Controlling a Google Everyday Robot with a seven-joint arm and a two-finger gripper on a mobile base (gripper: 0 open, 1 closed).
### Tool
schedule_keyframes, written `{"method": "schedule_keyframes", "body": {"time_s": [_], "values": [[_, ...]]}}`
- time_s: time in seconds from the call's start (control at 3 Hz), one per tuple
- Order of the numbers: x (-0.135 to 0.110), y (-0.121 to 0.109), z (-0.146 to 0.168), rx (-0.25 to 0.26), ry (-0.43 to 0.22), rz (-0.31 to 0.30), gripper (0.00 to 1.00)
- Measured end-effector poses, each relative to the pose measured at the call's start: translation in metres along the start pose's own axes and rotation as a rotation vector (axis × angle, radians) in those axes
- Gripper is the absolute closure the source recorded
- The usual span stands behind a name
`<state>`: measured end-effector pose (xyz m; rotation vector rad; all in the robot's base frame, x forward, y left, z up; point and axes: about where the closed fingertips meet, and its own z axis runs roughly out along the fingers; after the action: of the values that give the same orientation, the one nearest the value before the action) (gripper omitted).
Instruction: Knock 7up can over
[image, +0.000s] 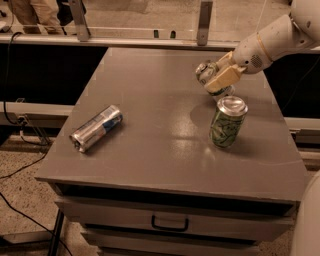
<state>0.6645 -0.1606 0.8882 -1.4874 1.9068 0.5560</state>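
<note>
The 7up can (205, 70) is above the back right of the grey table (150, 150). Its silver top shows, and it leans to the left. Most of its body is hidden behind my gripper (219, 77), which reaches in from the upper right and has the can between its fingers, off the table. Just in front of the gripper stands a darker green patterned can (227, 122), upright.
A silver-and-blue can (96, 128) lies on its side at the table's left. The table has a drawer with a handle (169, 223) at the front. A railing with posts (202, 22) runs behind the table. Cables lie on the floor at the left.
</note>
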Motion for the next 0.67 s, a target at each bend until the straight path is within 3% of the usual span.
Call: {"method": "schedule_keyframes", "body": {"time_s": [0.67], "values": [[-0.0008,-0.0009,0.0094,-0.010,-0.003,0.000,0.23]]}}
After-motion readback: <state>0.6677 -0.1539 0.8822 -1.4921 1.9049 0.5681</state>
